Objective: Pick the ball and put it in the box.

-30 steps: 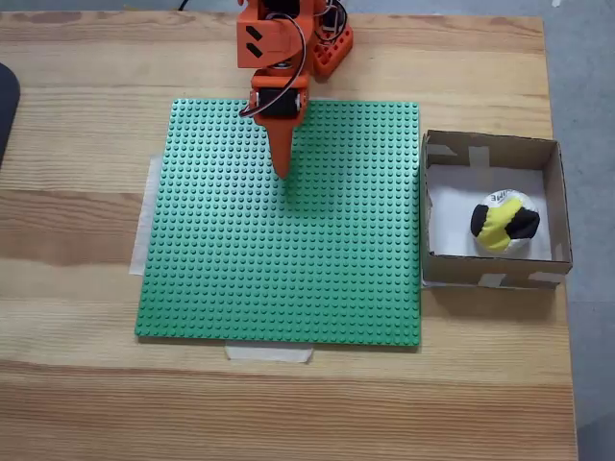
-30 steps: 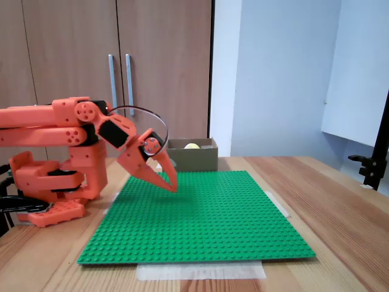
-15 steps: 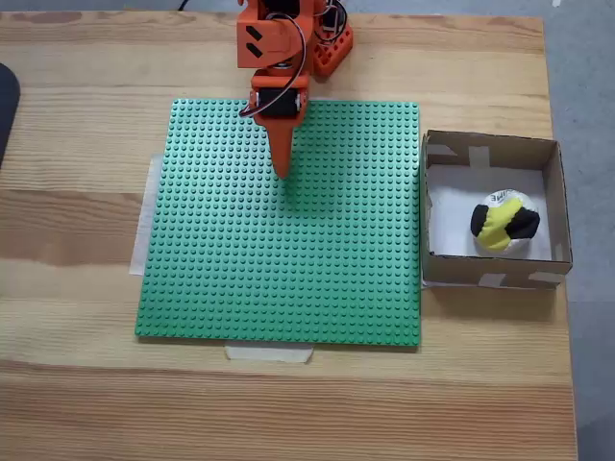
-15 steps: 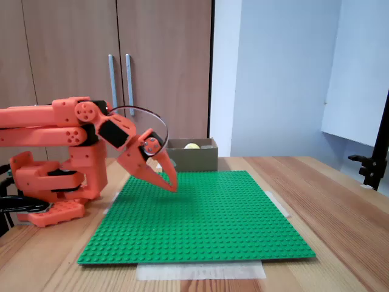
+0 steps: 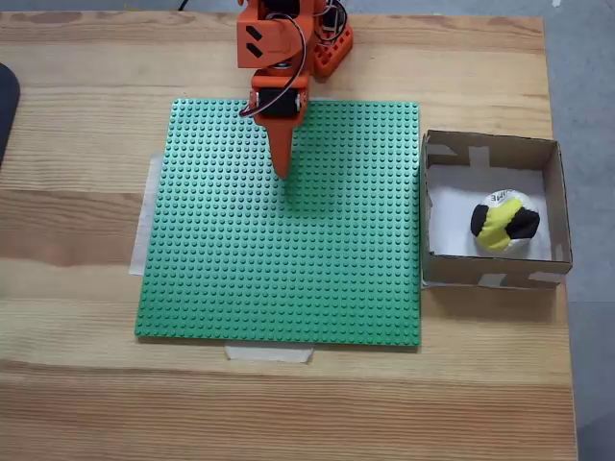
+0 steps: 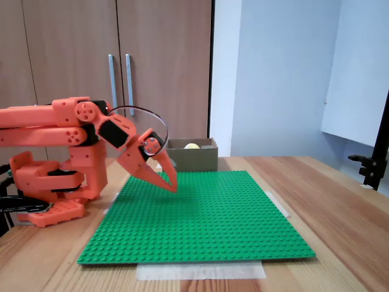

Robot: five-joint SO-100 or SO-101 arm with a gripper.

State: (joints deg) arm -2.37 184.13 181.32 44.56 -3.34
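The yellow, black and white ball lies inside the brown cardboard box, on its white bottom near the right wall. From the side, only the ball's top peeks above the box wall at the far end of the table. My orange gripper hangs over the upper part of the green plate, far left of the box. Its fingers are together in a point with nothing between them. In the side fixed view the gripper tip hovers just above the studs.
A green studded baseplate is taped to the wooden table, left of the box. The arm's orange base sits at the table's back edge. A dark object shows at the left edge. A black stand is at the right.
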